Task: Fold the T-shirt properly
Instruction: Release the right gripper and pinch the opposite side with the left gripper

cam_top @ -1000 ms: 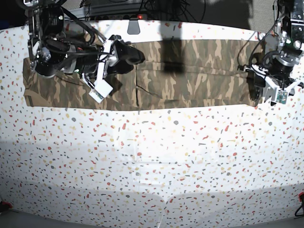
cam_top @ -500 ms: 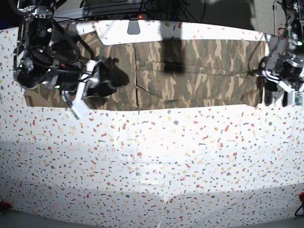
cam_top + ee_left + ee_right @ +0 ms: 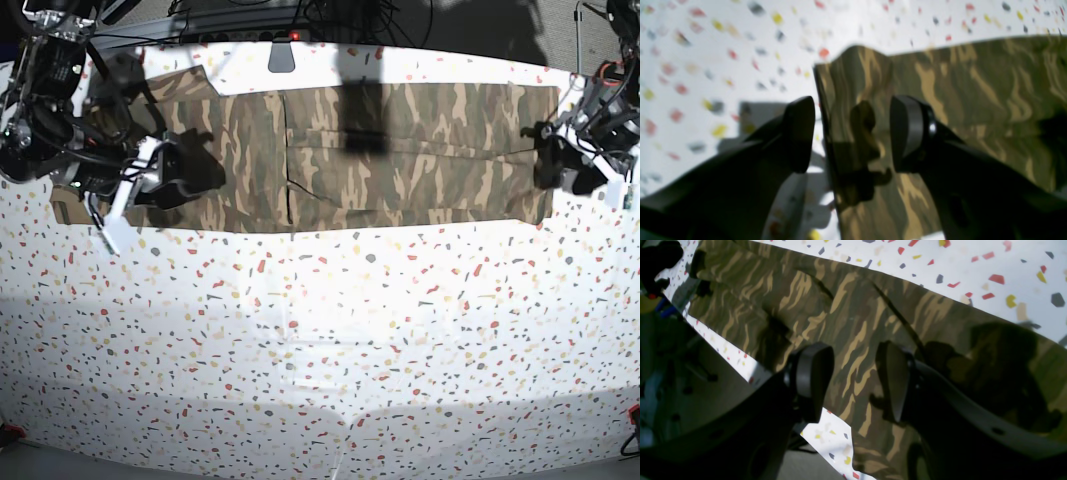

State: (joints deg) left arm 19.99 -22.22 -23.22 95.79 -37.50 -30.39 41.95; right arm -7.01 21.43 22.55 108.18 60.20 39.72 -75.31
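White speckled terrazzo-pattern table (image 3: 330, 340); dark cables (image 3: 330, 15) along far edge.

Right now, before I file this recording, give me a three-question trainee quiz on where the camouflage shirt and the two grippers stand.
1. True or false: the woodland camouflage cloth T-shirt lies as a long band across the far part of the white speckled table.
2. In the left wrist view, the black left gripper straddles: A) the shirt's edge, B) bare table only, C) a sleeve held up in the air.
3. Fill in: the black right gripper hangs over the shirt with its jaws ____.

Key
1. True.
2. A: one finger over the table, the other over the cloth.
3. Open, with nothing between them.
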